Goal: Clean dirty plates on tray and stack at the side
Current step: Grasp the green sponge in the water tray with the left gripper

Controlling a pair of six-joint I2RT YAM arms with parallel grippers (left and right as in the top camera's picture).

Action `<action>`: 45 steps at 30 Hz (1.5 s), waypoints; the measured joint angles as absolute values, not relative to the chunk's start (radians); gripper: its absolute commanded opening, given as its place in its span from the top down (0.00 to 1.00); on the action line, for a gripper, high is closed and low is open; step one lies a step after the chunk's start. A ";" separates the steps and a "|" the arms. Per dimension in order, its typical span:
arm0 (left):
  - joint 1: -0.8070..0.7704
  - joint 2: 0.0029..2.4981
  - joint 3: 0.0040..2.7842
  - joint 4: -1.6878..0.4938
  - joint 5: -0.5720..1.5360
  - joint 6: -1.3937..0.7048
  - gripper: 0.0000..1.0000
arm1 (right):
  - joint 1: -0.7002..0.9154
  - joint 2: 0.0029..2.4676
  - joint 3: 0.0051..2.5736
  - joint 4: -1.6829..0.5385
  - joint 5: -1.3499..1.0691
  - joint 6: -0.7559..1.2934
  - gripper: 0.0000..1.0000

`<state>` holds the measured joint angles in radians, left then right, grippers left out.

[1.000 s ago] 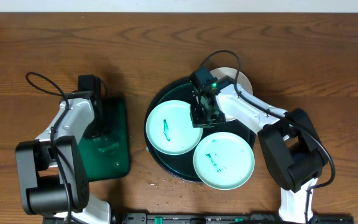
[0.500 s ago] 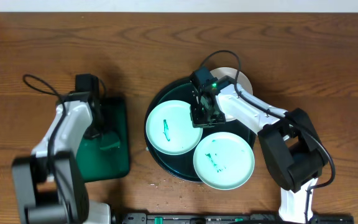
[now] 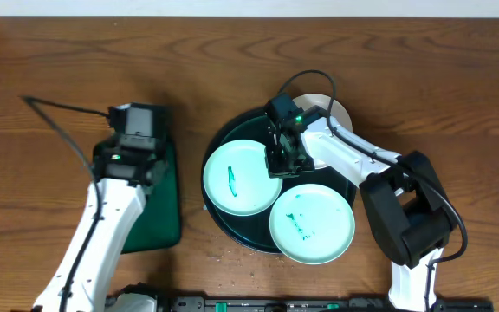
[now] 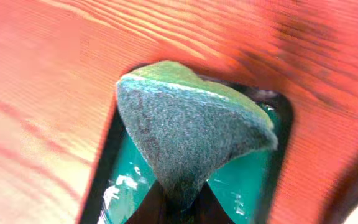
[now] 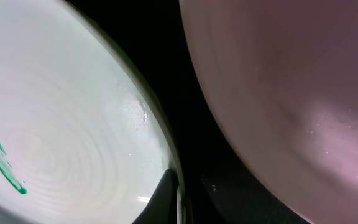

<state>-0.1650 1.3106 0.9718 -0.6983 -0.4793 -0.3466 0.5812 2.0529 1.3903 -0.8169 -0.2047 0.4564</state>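
Wooden table (image 3: 59, 61) bears green-smeared mint plates (image 3: 243, 184).

This looks like a robotics lab bench rather than a kitchen, though little beyond the surface shows. A wood-grain table (image 3: 232, 78) carries two white-and-black robot arms (image 3: 353, 160) mounted at its near edge, trailing loose black cables (image 3: 59, 108), with a pale wall strip (image 3: 249, 7) along its far edge.

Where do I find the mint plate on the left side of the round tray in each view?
Overhead: mint plate, left half of the tray.
Left wrist: only its edge, bottom right corner.
Right wrist: fills the left side.
Shared landmark: its green smear.
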 measured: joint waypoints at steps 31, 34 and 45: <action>-0.217 1.379 0.972 -0.699 -0.823 -0.475 0.93 | 0.581 2.053 1.390 -0.817 -0.205 0.456 0.99; -0.217 1.379 0.972 -0.699 -0.823 -0.479 0.93 | 0.581 2.053 1.390 -0.817 -0.205 0.456 0.99; -0.207 1.436 0.972 -0.701 -0.524 -0.503 0.92 | 0.581 2.053 1.390 -0.818 -0.205 0.456 0.99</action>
